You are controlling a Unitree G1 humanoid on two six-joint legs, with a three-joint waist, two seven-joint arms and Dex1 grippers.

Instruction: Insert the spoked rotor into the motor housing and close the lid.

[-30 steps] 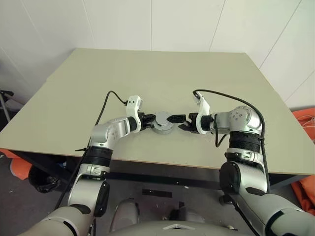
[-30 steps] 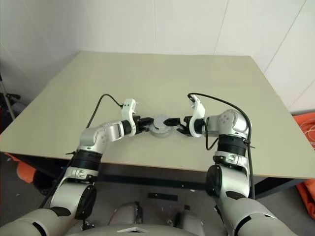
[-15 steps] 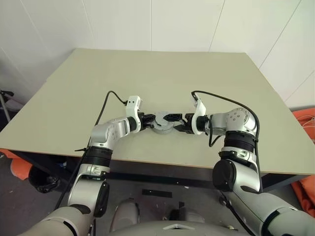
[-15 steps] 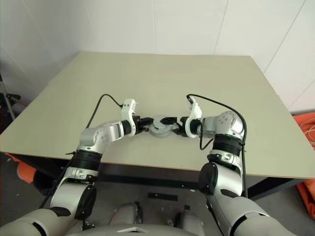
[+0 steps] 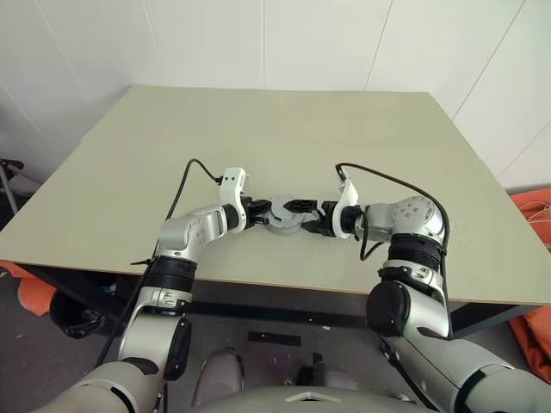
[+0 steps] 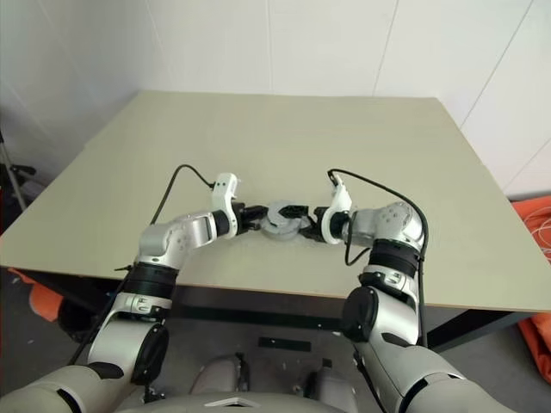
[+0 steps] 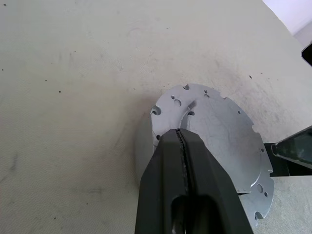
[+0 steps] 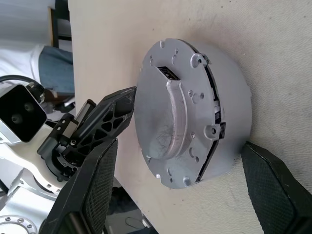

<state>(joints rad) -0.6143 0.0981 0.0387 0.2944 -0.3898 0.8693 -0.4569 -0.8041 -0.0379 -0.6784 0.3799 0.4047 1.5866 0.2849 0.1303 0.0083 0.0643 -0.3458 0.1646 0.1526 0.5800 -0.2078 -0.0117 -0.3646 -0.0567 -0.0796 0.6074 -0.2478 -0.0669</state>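
Observation:
The motor housing (image 5: 284,218), a short grey cylinder, stands on the table near its front edge. Its lid (image 8: 165,122), a silvery disc with a raised arc and small holes, lies flat on top of it. The spoked rotor is hidden. My left gripper (image 7: 181,132) is shut, with its tips against the housing's left side at the lid's rim. My right gripper (image 8: 179,148) is open on the housing's right side. One of its fingers (image 8: 100,183) stands on each side of the housing's wall, apart from it.
The beige table (image 5: 344,129) stretches wide and bare behind and to both sides of the housing. Its front edge runs just below my forearms. White walls rise behind it, and orange fabric (image 5: 534,215) lies on the floor at the right.
My right wrist has rolled and its elbow has swung in toward the body, so its open fingers now flank the housing more closely. The left gripper and the housing have not moved.

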